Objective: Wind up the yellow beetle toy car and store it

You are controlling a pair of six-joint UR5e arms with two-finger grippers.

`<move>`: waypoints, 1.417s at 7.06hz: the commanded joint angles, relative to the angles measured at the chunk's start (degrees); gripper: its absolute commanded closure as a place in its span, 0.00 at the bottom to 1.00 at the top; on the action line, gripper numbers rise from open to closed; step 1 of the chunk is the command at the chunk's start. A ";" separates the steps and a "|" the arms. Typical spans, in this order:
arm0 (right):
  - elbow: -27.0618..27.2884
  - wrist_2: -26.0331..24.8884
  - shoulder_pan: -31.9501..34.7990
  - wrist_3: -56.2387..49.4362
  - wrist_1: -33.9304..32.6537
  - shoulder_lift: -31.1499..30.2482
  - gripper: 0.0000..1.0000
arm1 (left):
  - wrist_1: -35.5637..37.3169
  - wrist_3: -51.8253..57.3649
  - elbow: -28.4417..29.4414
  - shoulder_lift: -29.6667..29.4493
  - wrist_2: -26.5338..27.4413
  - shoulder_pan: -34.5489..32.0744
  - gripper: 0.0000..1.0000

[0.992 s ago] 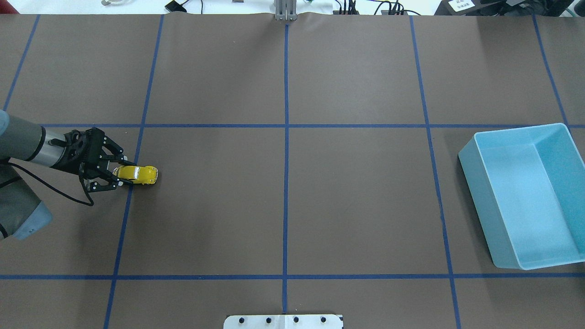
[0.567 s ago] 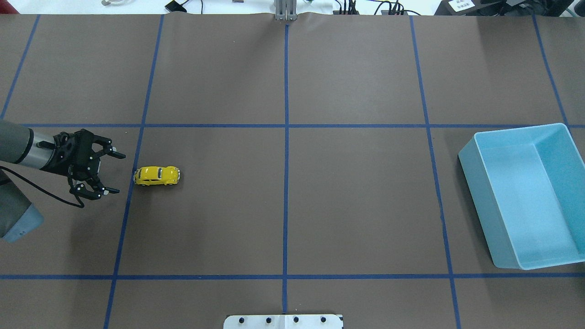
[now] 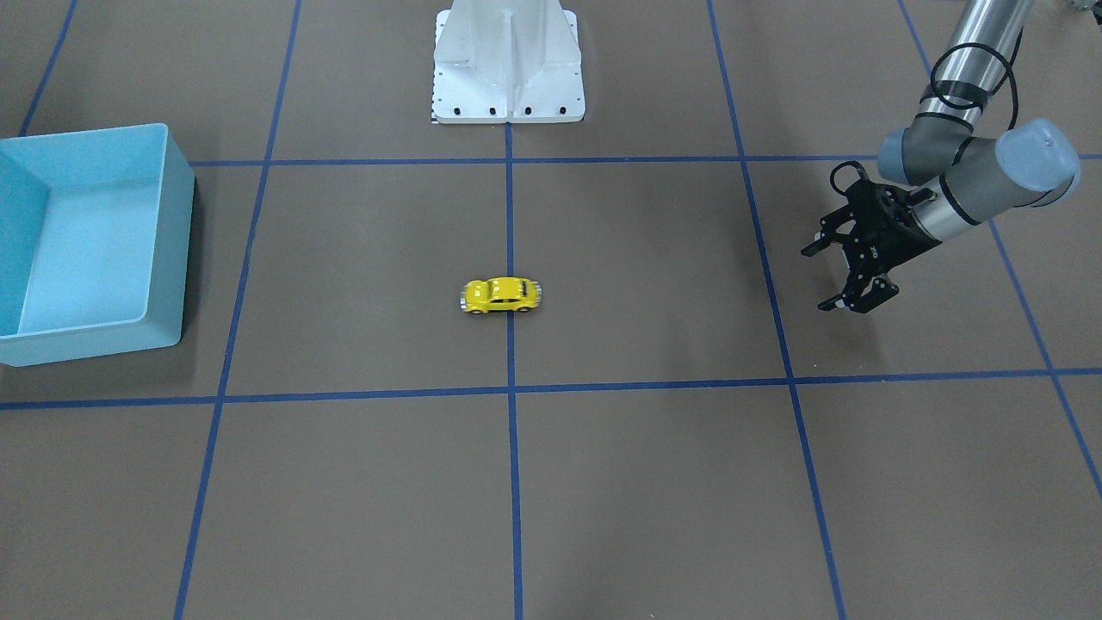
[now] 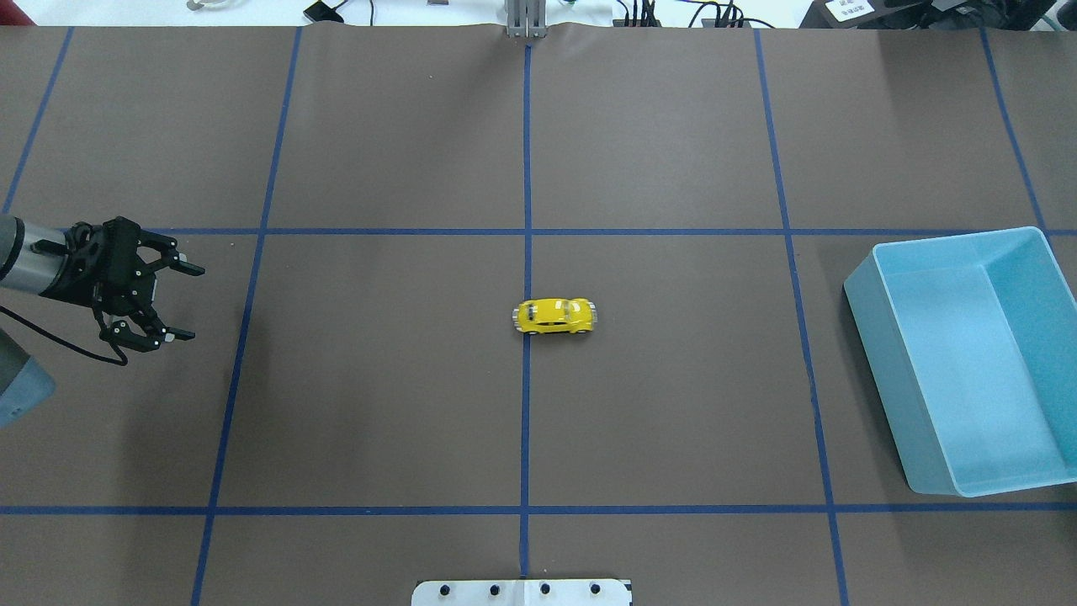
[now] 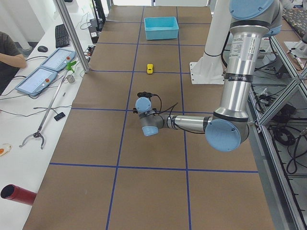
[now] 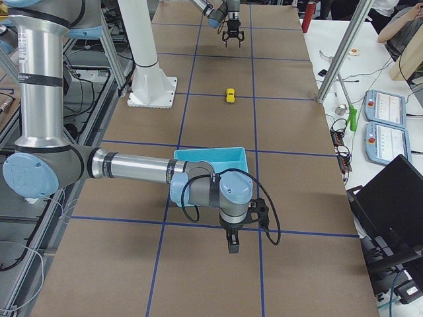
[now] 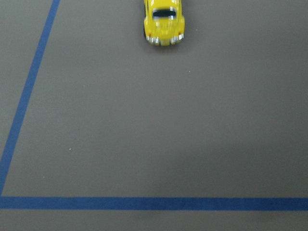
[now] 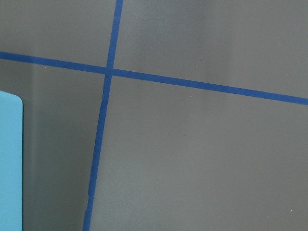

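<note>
You see counter (image 4: 673,404) in flat dull brown, ruled into big squares by blue tape lines (image 4: 526,168). Your yellow beetle toy car (image 4: 555,316): bright yellow body, dark windows, silvery-white bumpers. By counter's right edge, bin (image 4: 888,362) plain light blue, outer wall shaded greyer. Your left claw (image 4: 197,304) matte black; left arm (image 3: 973,185) silver-grey, pale blue cap. White base plate (image 3: 508,60), black dots along its edge.

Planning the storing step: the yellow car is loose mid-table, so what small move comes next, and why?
Probably bring the right end effector toward the yellow beetle toy car: it is rolling free across the centre line, far from the open left end effector, with the light blue bin on the right arm's side.
</note>
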 commanded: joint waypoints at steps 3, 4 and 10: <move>0.00 0.00 0.00 0.00 0.00 -0.09 0.00 | 24.89 -0.29 -7.03 5.92 -0.05 -14.72 0.00; 0.00 0.00 0.00 0.00 0.00 0.00 0.00 | 34.81 0.06 -8.09 6.46 -0.31 -19.55 0.00; 0.00 0.17 0.00 0.00 0.00 -0.18 0.00 | 55.83 -0.55 -7.49 6.90 -0.05 -35.05 0.00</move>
